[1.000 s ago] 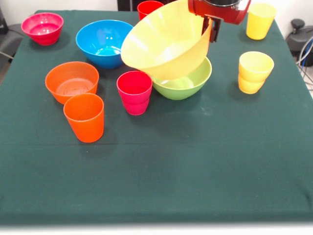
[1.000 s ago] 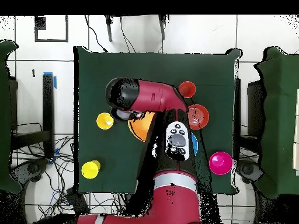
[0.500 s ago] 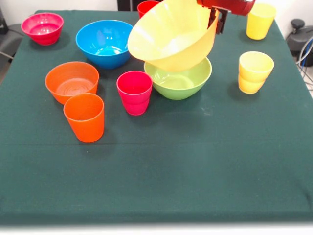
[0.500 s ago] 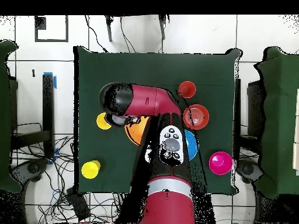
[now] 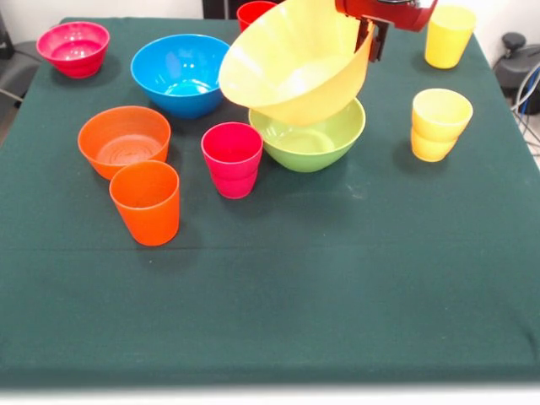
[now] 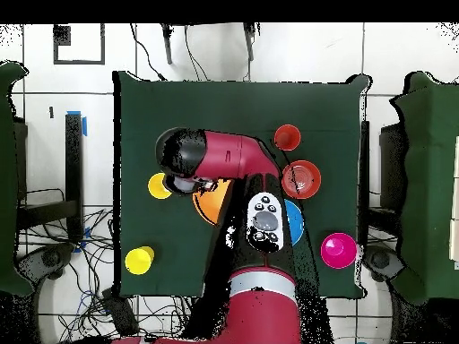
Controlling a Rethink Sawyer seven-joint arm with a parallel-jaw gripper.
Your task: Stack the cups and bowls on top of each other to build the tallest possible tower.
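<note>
My gripper (image 5: 369,44) is shut on the right rim of the very large yellow bowl (image 5: 291,63) and holds it tilted, its opening facing left, over the green bowl (image 5: 314,140). I cannot tell whether the two bowls touch. On the table stand a blue bowl (image 5: 180,74), an orange bowl (image 5: 124,139), a magenta-pink bowl (image 5: 73,48), an orange cup (image 5: 146,202), a red cup nested in a pink cup (image 5: 232,159), two stacked yellow cups (image 5: 440,124), a single yellow cup (image 5: 448,35) and a red cup (image 5: 256,12) behind the yellow bowl.
In the overhead view the red arm (image 6: 229,157) covers the green bowl and most of the yellow bowl (image 6: 211,202). The yellow cups (image 6: 160,185) (image 6: 139,260) show left of it; the orange bowl (image 6: 302,179) and magenta-pink bowl (image 6: 338,250) show right.
The gripper has moved the yellow bowl slightly right, uncovering more of the green bowl. In the last half second it barely moved.
</note>
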